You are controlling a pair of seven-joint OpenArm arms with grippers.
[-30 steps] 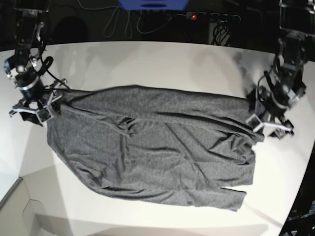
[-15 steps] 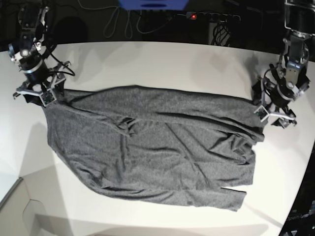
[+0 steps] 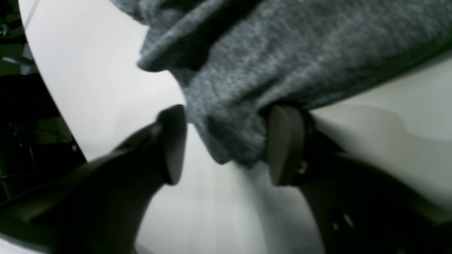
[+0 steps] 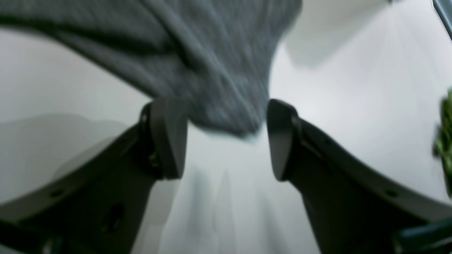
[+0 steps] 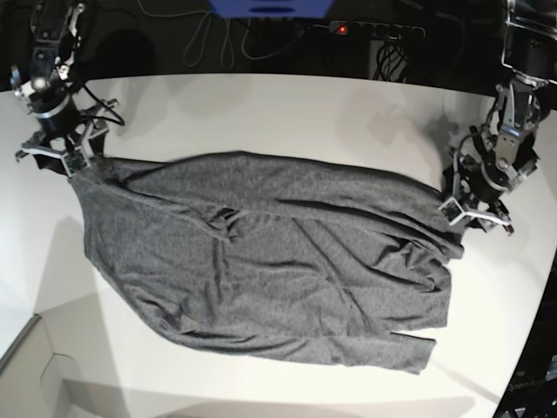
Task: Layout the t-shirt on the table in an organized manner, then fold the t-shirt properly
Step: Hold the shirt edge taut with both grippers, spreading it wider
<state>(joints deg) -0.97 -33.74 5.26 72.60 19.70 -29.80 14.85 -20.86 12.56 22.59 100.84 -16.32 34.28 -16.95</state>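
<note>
The dark grey t-shirt [image 5: 270, 261] lies spread and wrinkled across the white table [image 5: 287, 113]. My left gripper [image 5: 477, 218] sits at the shirt's right end. In the left wrist view the left gripper [image 3: 227, 146] is open around a bunched fold of t-shirt [image 3: 282, 53]. That cloth touches one finger [image 3: 284, 144] and stays clear of the other. My right gripper [image 5: 52, 161] is at the shirt's upper-left corner. In the right wrist view the right gripper [image 4: 224, 141] is open, and the blurred t-shirt [image 4: 219, 70] edge reaches down between its fingertips.
Cables and a power strip [image 5: 344, 29] with a red light run behind the table's far edge. The table's curved edge passes close to both arms, with a dark drop beyond it [image 3: 28, 123]. A grey surface [image 5: 26, 374] sits off the front-left corner.
My right arm has moved toward the table's far-left corner, and the shirt's corner now reaches further that way. My left gripper's jaws have narrowed around the cloth at the right end.
</note>
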